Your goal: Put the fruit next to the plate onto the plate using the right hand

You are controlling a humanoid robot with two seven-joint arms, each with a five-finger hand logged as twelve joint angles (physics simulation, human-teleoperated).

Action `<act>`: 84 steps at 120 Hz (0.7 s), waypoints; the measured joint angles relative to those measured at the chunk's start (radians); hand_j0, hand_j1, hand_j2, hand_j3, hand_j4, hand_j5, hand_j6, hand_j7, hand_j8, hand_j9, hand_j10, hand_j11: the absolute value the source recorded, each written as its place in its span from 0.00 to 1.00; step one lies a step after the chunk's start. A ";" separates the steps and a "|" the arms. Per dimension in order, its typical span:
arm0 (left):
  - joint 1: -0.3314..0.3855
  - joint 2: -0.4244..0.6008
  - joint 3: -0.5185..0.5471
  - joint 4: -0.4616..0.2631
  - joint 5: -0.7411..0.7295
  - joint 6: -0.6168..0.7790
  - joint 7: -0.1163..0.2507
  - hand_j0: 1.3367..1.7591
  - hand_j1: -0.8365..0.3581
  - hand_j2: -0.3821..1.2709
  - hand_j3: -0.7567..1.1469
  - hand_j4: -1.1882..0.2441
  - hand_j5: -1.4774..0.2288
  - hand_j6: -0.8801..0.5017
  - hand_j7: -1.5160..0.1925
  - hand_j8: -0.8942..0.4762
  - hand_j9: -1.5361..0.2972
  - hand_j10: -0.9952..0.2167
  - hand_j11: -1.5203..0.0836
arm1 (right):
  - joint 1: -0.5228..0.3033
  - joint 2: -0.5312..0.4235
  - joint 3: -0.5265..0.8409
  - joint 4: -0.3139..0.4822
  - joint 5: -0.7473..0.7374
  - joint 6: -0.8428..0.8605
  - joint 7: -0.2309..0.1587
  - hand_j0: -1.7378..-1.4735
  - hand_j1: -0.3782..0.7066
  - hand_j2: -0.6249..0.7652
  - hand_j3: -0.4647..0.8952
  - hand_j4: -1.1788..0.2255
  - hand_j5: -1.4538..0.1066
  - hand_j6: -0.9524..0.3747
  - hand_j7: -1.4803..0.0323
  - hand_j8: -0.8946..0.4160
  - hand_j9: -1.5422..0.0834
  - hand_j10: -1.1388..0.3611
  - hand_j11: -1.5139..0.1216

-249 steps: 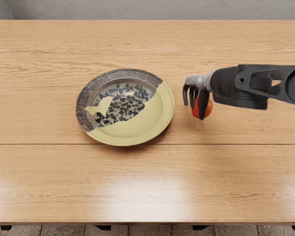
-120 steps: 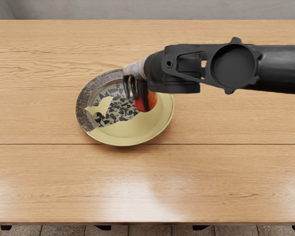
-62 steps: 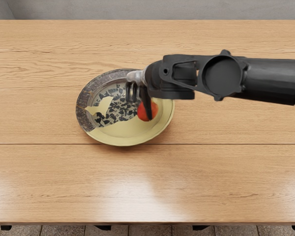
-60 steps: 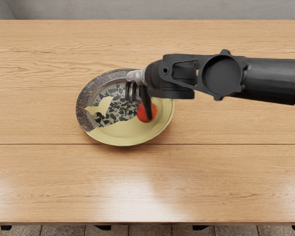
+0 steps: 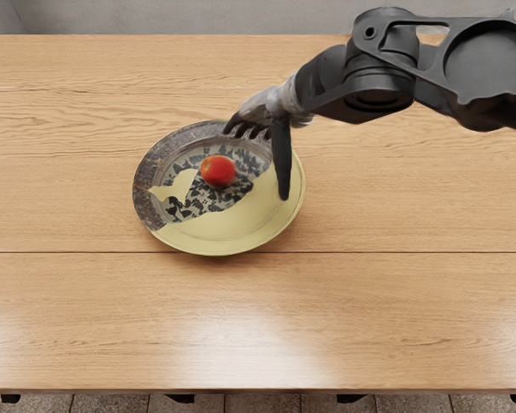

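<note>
Fruit [image 5: 218, 169] sits free on the plate [image 5: 241, 231], right hand [image 5: 265, 120] hovering alongside, fingers [image 5: 281, 168] spread and empty, so the job looks done!

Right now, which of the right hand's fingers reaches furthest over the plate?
The single long dark finger, stretched straight across the plate's right side; the others are short stubs at its far rim. None touches the fruit.

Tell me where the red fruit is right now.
In the head view the fruit lies on the plate, in its patterned middle, free of the open right hand just to its right.
</note>
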 joint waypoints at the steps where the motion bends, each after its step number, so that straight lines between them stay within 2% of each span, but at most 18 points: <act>1: 0.000 0.000 0.000 0.000 0.000 0.000 0.000 0.76 0.99 0.23 0.40 0.83 0.87 0.64 0.89 0.65 0.84 0.82 0.95 | -0.001 -0.008 0.004 0.002 0.003 0.011 0.000 0.30 0.09 0.47 0.34 0.79 0.87 0.66 0.92 0.64 0.89 0.73 0.87; 15: 0.000 0.000 0.000 0.000 0.000 0.000 0.000 0.76 0.99 0.23 0.40 0.83 0.87 0.64 0.89 0.65 0.84 0.82 0.95 | -0.027 -0.107 0.051 0.021 0.026 0.141 0.000 0.30 0.07 0.46 0.34 0.80 0.89 0.68 0.93 0.65 0.91 0.73 0.88; 34: 0.000 0.000 0.000 0.000 0.000 0.000 0.000 0.76 0.99 0.23 0.40 0.83 0.87 0.64 0.89 0.65 0.84 0.82 0.95 | -0.068 -0.290 0.076 0.091 0.034 0.196 0.000 0.30 0.07 0.45 0.34 0.81 0.90 0.69 0.94 0.65 0.92 0.74 0.89; 52: 0.000 0.000 0.000 0.000 0.000 0.000 0.000 0.76 0.99 0.23 0.40 0.83 0.87 0.64 0.89 0.65 0.84 0.82 0.95 | -0.187 -0.435 0.203 0.148 0.031 0.207 0.000 0.30 0.06 0.45 0.34 0.81 0.90 0.69 0.95 0.66 0.92 0.74 0.90; 72: -0.004 0.000 0.000 0.000 0.000 0.000 0.000 0.76 0.99 0.23 0.40 0.83 0.87 0.64 0.89 0.65 0.84 0.82 0.95 | -0.281 -0.544 0.305 0.168 0.032 0.210 0.010 0.30 0.06 0.45 0.34 0.82 0.91 0.69 0.95 0.66 0.92 0.74 0.90; 84: -0.005 0.000 0.000 0.000 0.000 0.000 0.000 0.76 0.99 0.23 0.40 0.83 0.87 0.64 0.89 0.65 0.84 0.82 0.95 | -0.315 -0.575 0.337 0.171 0.033 0.211 0.017 0.30 0.06 0.45 0.34 0.82 0.91 0.69 0.95 0.66 0.92 0.74 0.90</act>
